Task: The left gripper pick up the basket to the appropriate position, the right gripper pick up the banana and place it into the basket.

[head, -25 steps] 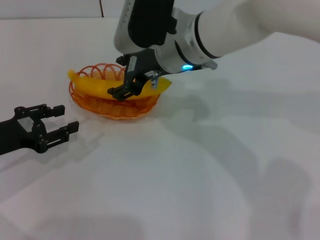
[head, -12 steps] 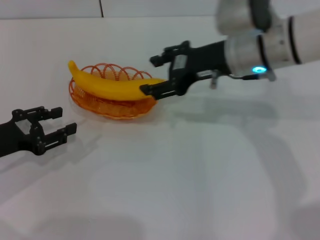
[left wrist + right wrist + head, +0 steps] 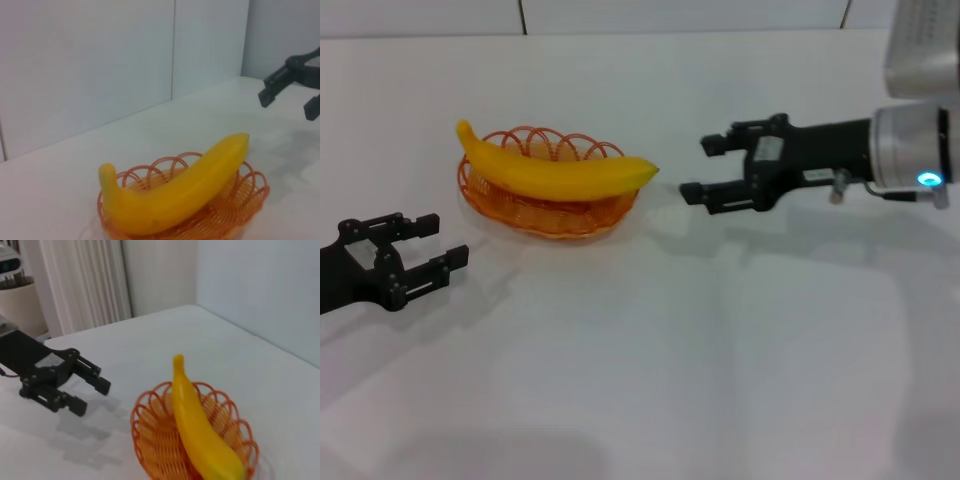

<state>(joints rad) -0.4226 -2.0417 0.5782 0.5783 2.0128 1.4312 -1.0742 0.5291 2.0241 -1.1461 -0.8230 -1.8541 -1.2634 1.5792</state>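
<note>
one banana (image 3: 552,174) lies across the basket (image 3: 548,212) on a white table (image 3: 650,340). right gripper (image 3: 705,170) and left gripper (image 3: 432,246), both spread and empty, flank it; no legible writing, pale walls.

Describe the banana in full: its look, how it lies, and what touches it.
The banana is one large, smooth, bright yellow, curved fruit. It lies lengthwise across the orange wire basket, resting on it, with both ends reaching past the scalloped rim, its narrow stem end tilted upward. Only the basket touches it. The right gripper is open and clear of it, off its blunt end; the left gripper is open, apart on the basket's other side.
</note>
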